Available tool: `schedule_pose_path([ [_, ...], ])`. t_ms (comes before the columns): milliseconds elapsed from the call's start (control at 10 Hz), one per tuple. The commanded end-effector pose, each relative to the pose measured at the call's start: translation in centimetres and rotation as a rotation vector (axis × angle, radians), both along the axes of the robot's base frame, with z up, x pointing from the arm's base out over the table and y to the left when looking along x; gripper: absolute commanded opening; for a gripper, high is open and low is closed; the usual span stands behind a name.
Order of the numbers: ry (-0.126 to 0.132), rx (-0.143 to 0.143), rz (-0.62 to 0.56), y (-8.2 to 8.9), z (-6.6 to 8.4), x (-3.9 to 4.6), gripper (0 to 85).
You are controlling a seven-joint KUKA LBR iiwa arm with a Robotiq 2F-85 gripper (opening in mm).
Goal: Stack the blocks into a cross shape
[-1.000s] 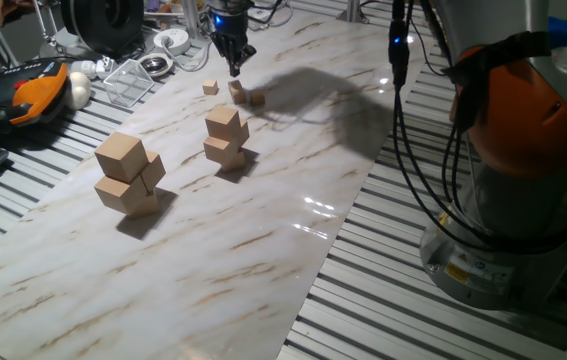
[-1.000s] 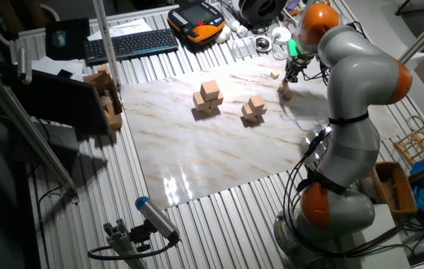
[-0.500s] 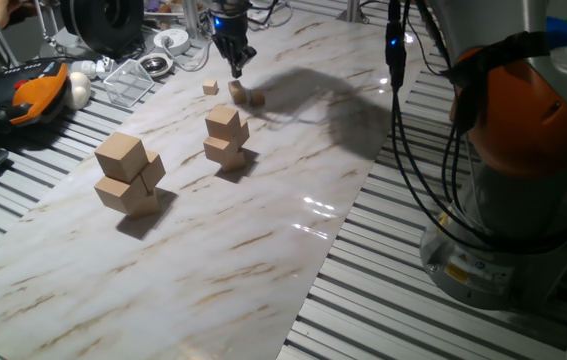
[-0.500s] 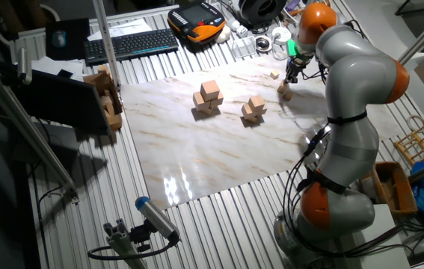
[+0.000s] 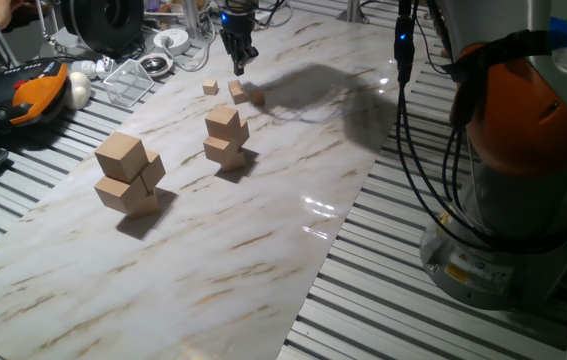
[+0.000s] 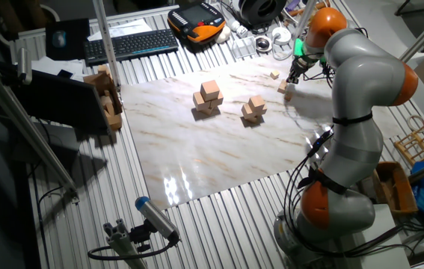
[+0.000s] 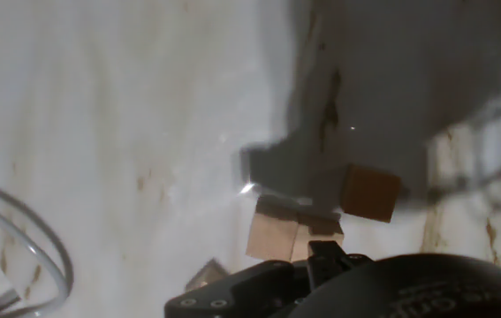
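Note:
Three tiny tan blocks lie at the far end of the marble board: one to the left, one in the middle, one just right of it. They also show in the other fixed view. My gripper hangs just above the middle block, with its fingers drawn together to a point and nothing seen between them. In the hand view a tan block sits right under the fingers, a shadowed block lies beside it, and a third block lies at the lower left.
A stack of medium cubes and a stack of large cubes stand nearer on the board. A clear tray, a teach pendant and cables lie off its far-left edge. The robot base stands to the right.
My gripper has shifted slightly to the right above the tiny blocks. The blocks have not moved.

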State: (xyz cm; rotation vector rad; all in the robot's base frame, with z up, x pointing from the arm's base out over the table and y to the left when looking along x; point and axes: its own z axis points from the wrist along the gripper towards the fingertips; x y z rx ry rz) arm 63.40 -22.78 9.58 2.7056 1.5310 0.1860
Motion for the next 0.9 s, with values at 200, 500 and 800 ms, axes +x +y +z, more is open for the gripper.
schedule_pose_path([
  [200, 0.004, 0.002, -0.064, 0.03, 0.12, 0.10, 0.0],
  [500, 0.016, -0.013, -0.055, 0.15, 0.14, 0.20, 0.0],
  [800, 0.030, -0.012, -0.084, 0.08, 0.00, 0.25, 51.0],
])
